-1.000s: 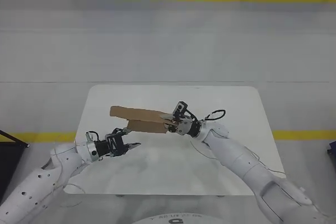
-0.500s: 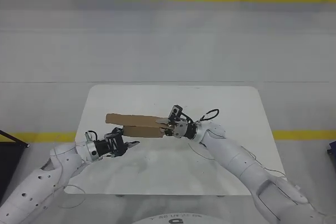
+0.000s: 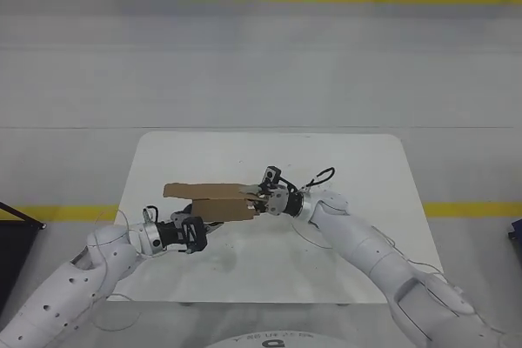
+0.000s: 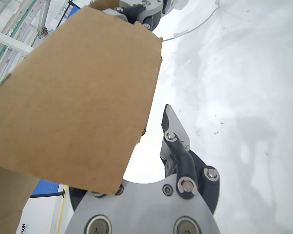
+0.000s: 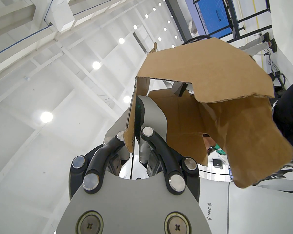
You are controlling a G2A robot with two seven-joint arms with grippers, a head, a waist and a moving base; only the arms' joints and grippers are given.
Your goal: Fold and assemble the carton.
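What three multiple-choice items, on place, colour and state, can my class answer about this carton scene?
1. Where is the opened-out brown cardboard carton? A on the floor; B over the rounded white table; C inside a bin.
2. What colour is the tabletop? A white; B black; C green.
3. How is the robot's right hand? A open, clear of the carton; B holding a cup; C shut on the carton's end.
Answers: B, the top view shows it above the tabletop; A, the surface is white; C, it pinches the cardboard edge.
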